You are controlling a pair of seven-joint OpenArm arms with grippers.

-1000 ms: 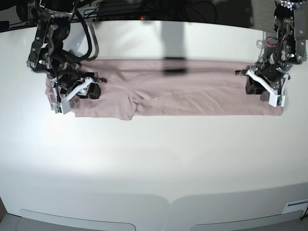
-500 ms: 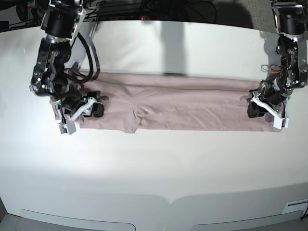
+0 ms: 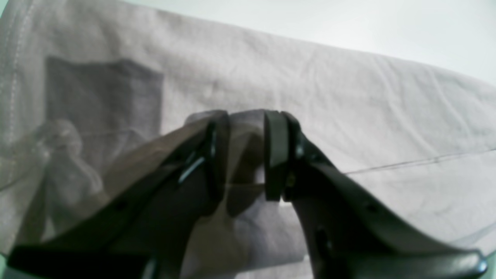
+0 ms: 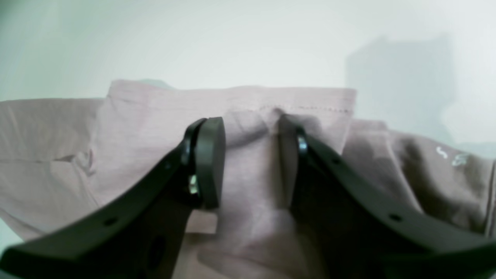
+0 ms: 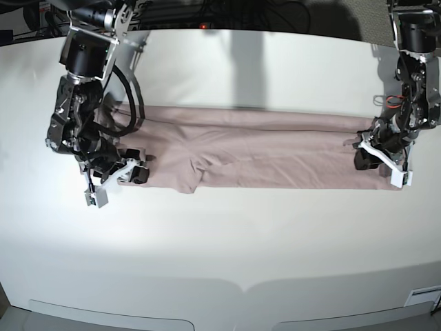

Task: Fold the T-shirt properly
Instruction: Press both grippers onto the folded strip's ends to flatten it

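The dusty pink T-shirt (image 5: 262, 155) lies as a long, narrow folded band across the far half of the white table (image 5: 220, 241). At its right end in the base view, my left gripper (image 5: 375, 160) is part open at the cloth; the left wrist view shows the T-shirt (image 3: 348, 108) between the parted fingers. On the band's left end, my right gripper (image 5: 127, 172) is part open at the fabric too, with the T-shirt (image 4: 155, 116) between the parted fingers near a stitched hem.
Dark cables and equipment (image 5: 227, 12) run along the table's far edge. Both arm bases stand at the far corners. A small white label (image 5: 422, 296) sits at the near right edge.
Both grippers have moved toward the near side of the table, pulling the shirt band with them. The right arm's wrist has swung lower over the left end.
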